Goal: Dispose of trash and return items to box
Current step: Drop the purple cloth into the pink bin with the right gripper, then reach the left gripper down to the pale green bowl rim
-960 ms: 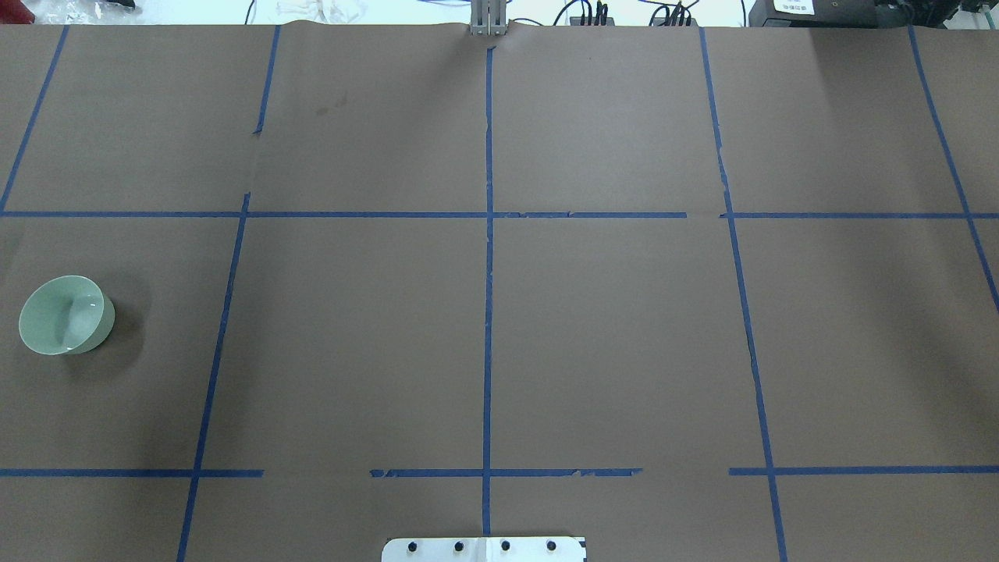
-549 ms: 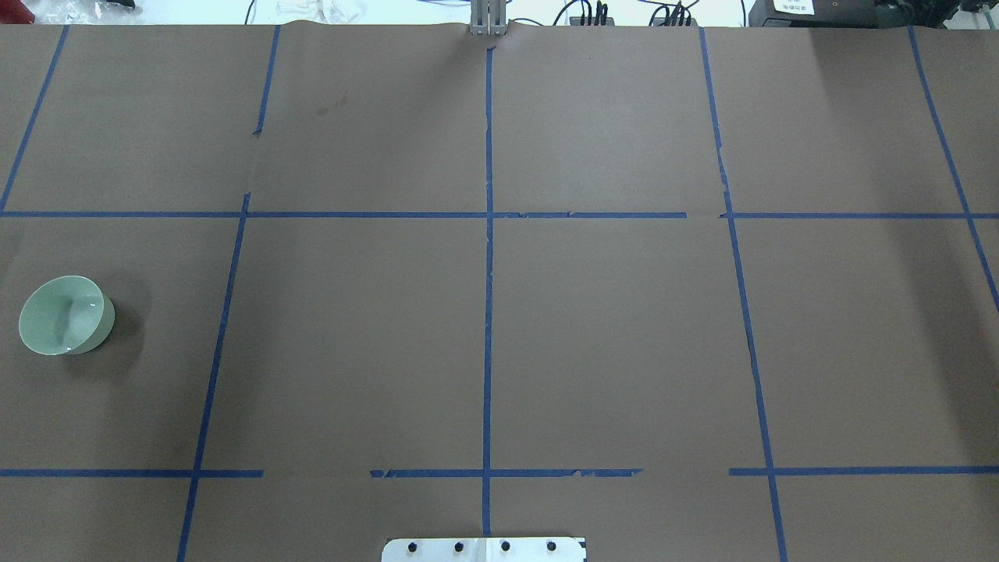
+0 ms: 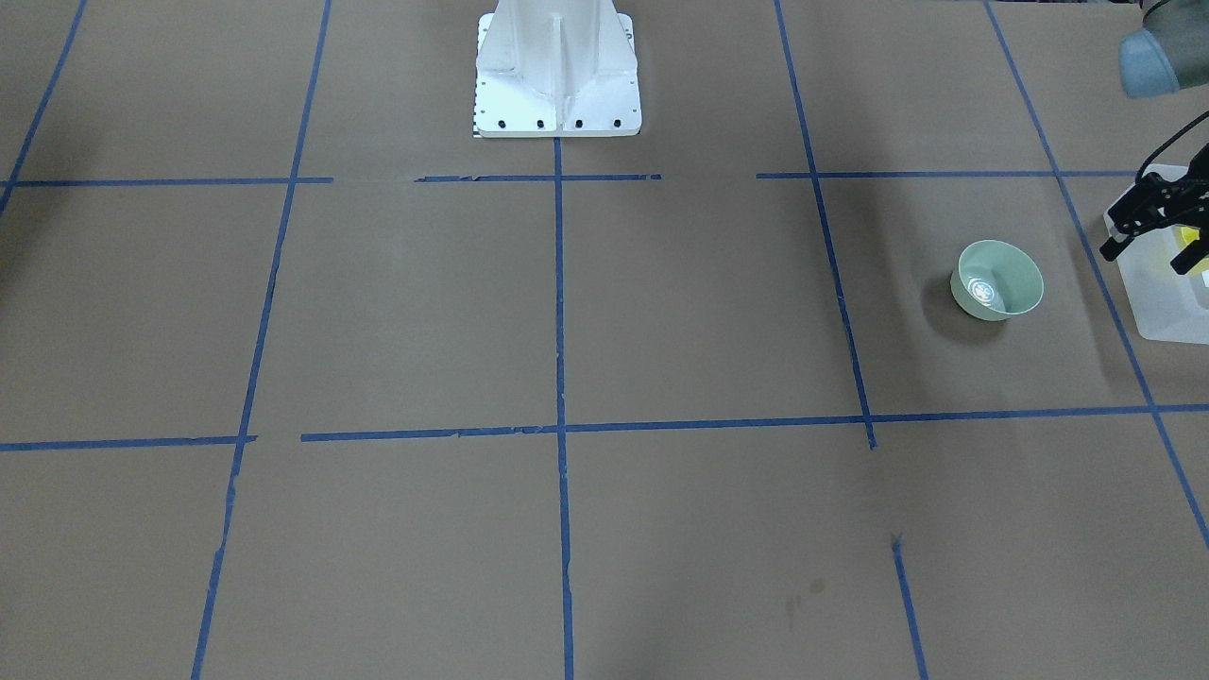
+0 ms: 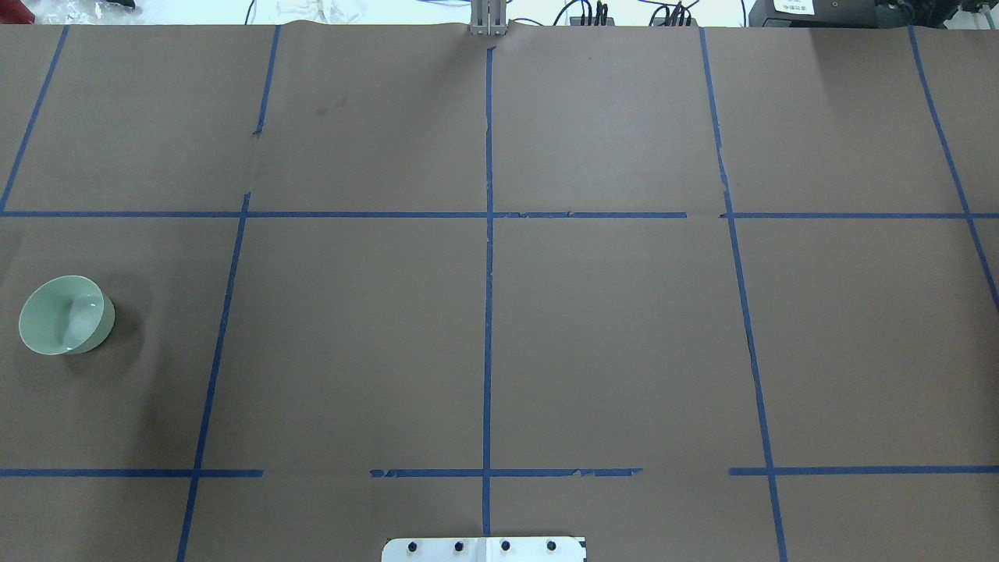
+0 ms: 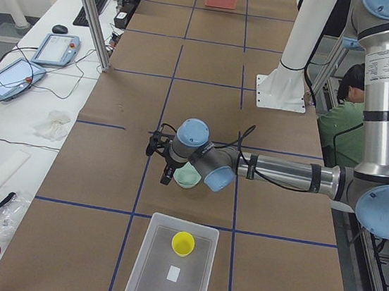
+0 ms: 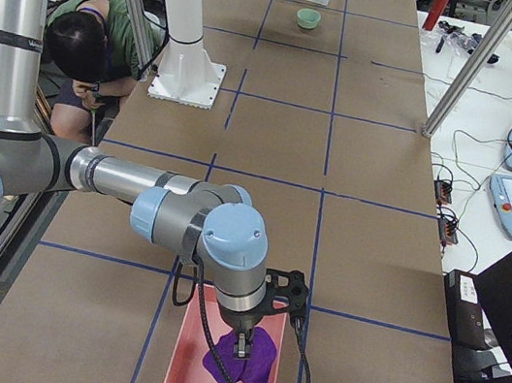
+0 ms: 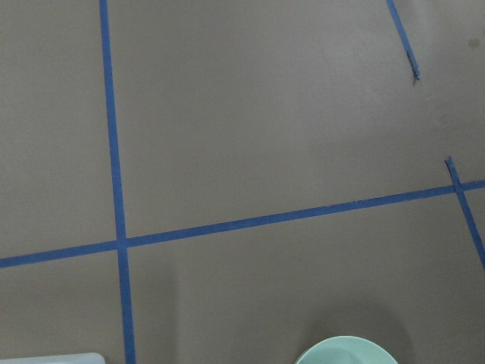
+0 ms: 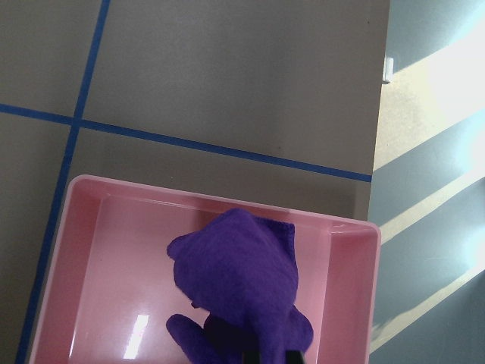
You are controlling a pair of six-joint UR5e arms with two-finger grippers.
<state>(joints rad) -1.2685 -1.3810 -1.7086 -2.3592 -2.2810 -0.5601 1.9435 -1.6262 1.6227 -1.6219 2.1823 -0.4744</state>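
Observation:
The yellow cup (image 5: 183, 243) stands upright inside the translucent white box (image 5: 156, 283) at the table's left end; it also shows in the front view (image 3: 1194, 261). My left gripper (image 3: 1145, 259) is open and empty, held in the air near the pale green bowl (image 3: 997, 280), apart from the cup. My right gripper (image 6: 245, 345) is over the pink bin (image 6: 181, 376) at the table's other end, shut on a bunched purple cloth (image 8: 239, 280) that hangs into the bin.
The green bowl (image 4: 66, 314) stands upright on the brown paper near the box, its rim at the left wrist view's bottom edge (image 7: 345, 353). A white post stands at the middle of the table's long edge. A seated person (image 6: 88, 50) is behind the robot.

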